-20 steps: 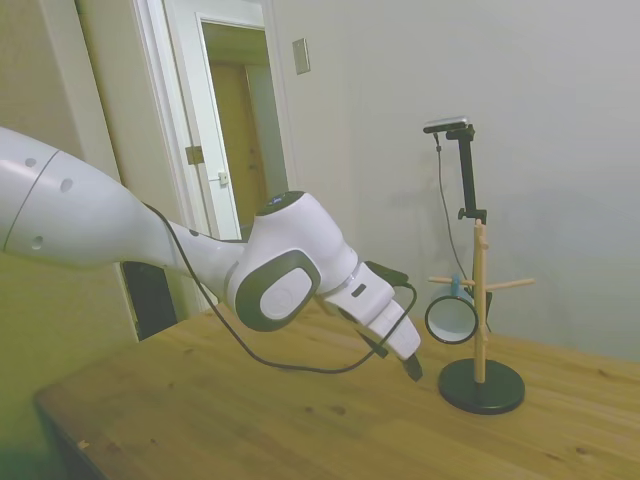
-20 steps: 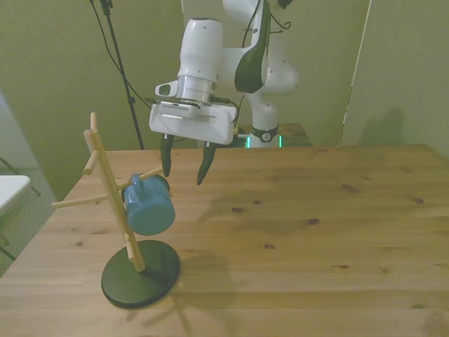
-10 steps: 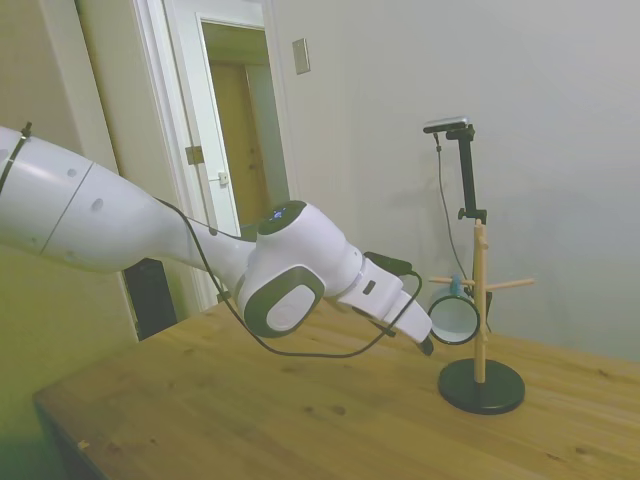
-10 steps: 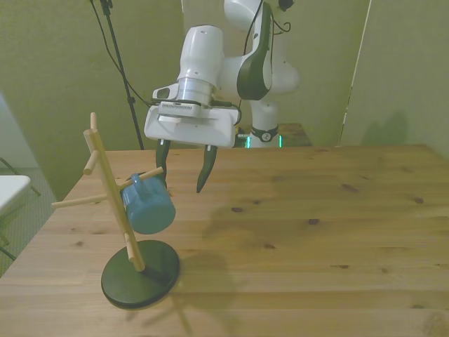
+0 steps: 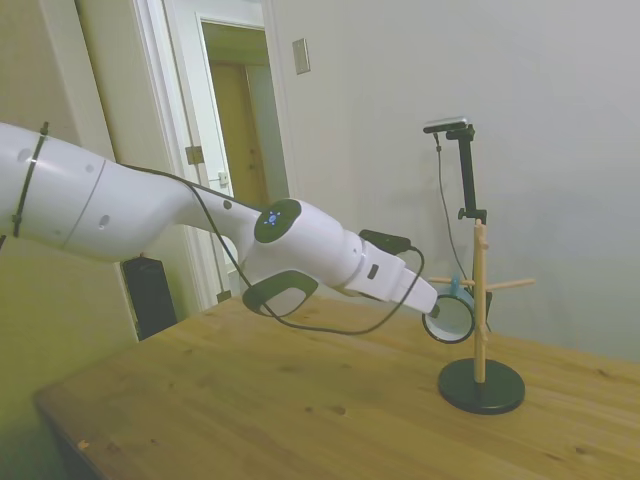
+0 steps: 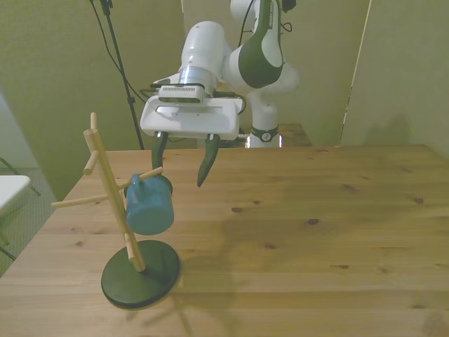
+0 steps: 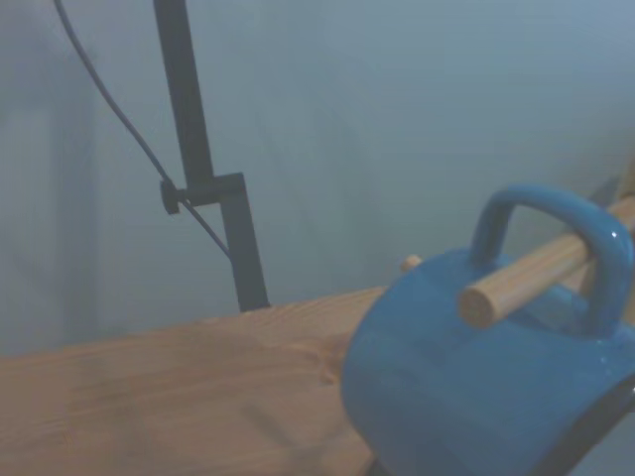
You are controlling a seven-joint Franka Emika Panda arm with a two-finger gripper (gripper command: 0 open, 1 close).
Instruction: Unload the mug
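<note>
Front view, left of frame: small teal-blue enamel mug (image 6: 150,205) hanging by its loop handle on a peg of the wooden mug tree (image 6: 111,196). White two-finger gripper (image 6: 182,163), fingers spread apart, now closer beside mug than a second ago; grasp not yet made.

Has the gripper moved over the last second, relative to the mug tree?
Yes. In the side view the gripper has travelled toward the mug tree, now reaching the hanging mug; earlier it sat lower, short of it.
</note>
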